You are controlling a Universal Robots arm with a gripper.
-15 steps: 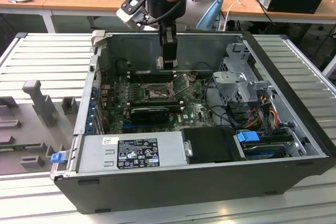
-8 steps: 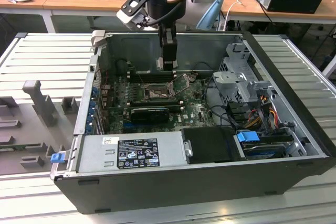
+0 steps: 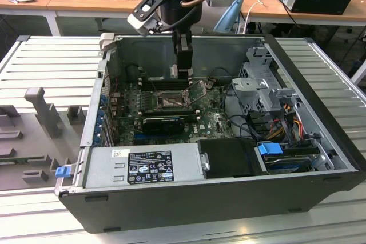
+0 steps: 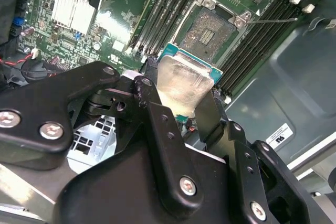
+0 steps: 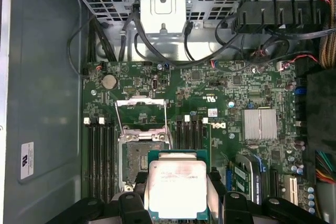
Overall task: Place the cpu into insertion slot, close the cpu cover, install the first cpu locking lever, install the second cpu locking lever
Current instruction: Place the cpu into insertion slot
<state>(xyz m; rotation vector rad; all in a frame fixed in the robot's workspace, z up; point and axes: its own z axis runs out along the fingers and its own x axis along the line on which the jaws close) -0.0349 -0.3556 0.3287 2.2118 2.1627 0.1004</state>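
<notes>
My gripper (image 5: 176, 199) is shut on the cpu (image 5: 176, 182), a small square chip with a silver top and green edge, gripped by two opposite sides. In both wrist views the chip hovers just off the insertion slot (image 5: 140, 157), overlapping one corner of it. The slot (image 4: 209, 32) is a dark square socket with a metal rim, and nothing sits in it. The cpu cover (image 5: 140, 109) is swung open on the slot's far side. A thin wire lever (image 5: 166, 121) stands raised beside it. In the exterior view the gripper (image 3: 183, 72) hangs inside the open case above the slot (image 3: 171, 100).
Long black memory slots (image 5: 100, 156) flank the socket on both sides. A finned heatsink (image 5: 260, 124) and a black card (image 3: 163, 123) lie nearby. The drive cage (image 3: 260, 87) with cables and the power supply (image 3: 143, 164) fill the case's other parts.
</notes>
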